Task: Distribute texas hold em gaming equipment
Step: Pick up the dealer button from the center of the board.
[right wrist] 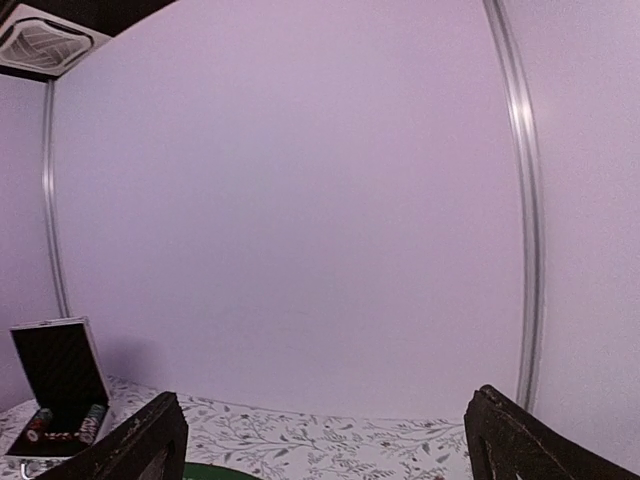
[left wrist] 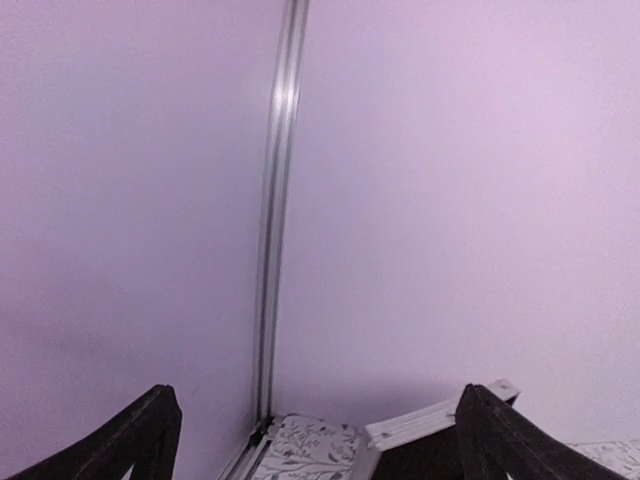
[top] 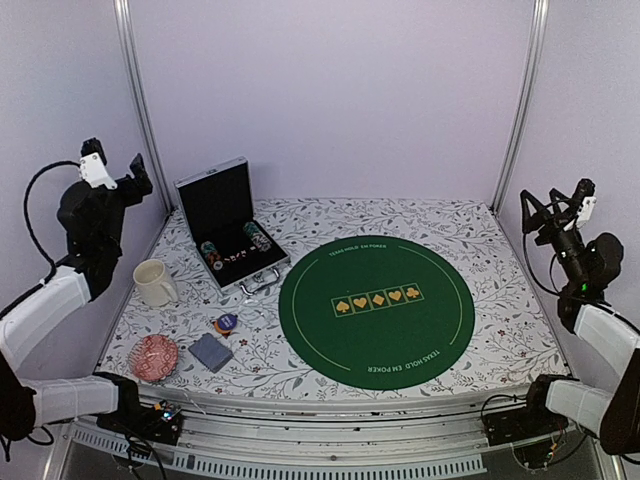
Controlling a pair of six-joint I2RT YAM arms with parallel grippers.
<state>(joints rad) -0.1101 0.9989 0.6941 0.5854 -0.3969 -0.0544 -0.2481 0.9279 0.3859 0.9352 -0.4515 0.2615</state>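
Note:
An open silver case (top: 222, 222) stands at the back left with striped-edge poker chips (top: 211, 254) racked inside; the right wrist view shows the case (right wrist: 58, 372) and chips (right wrist: 88, 420) at far left. A blue-grey deck of cards (top: 210, 351) lies near the front left, with small round buttons (top: 226, 323) just behind it. The green round poker mat (top: 376, 310) fills the table's middle. My left gripper (top: 118, 160) (left wrist: 320, 445) hangs open high above the left edge, holding nothing. My right gripper (top: 555, 196) (right wrist: 330, 445) is open, raised at the right edge.
A cream mug (top: 153, 282) stands left of the case. A red patterned round object (top: 155, 357) lies at the front left corner. Purple walls with metal posts (left wrist: 275, 220) enclose the floral tabletop (top: 500, 330).

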